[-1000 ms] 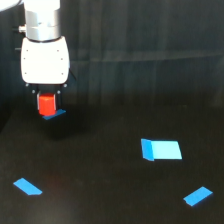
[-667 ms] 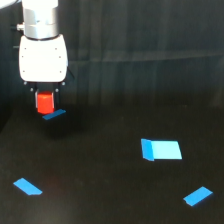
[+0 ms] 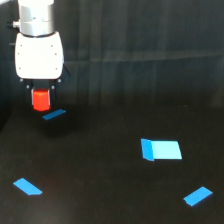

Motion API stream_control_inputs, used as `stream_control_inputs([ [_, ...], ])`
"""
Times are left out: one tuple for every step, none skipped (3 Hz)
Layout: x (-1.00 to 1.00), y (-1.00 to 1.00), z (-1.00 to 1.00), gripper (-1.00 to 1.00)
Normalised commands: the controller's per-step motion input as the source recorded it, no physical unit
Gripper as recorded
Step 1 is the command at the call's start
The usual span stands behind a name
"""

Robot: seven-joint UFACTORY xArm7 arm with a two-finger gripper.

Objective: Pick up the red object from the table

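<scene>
With the red object [image 3: 41, 99] clamped in the hand [image 3: 41, 98] and clear of the desk [image 3: 110, 175], lift vertically w/ steady grip; blue piece [image 3: 54, 114] lies just below, avoid snagging.

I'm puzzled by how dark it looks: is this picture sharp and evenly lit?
Exterior view: soft and slightly blurred throughout; the table is near-black with little detail, while the white end effector looks bright, almost washed out; the red object and blue pieces stand out vividly.
</scene>
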Motion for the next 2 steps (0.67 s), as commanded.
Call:
stream_control_inputs([
  [-0.1, 0.11, 0.09, -0.88],
  [-0.23, 0.03, 0.01, -0.91],
])
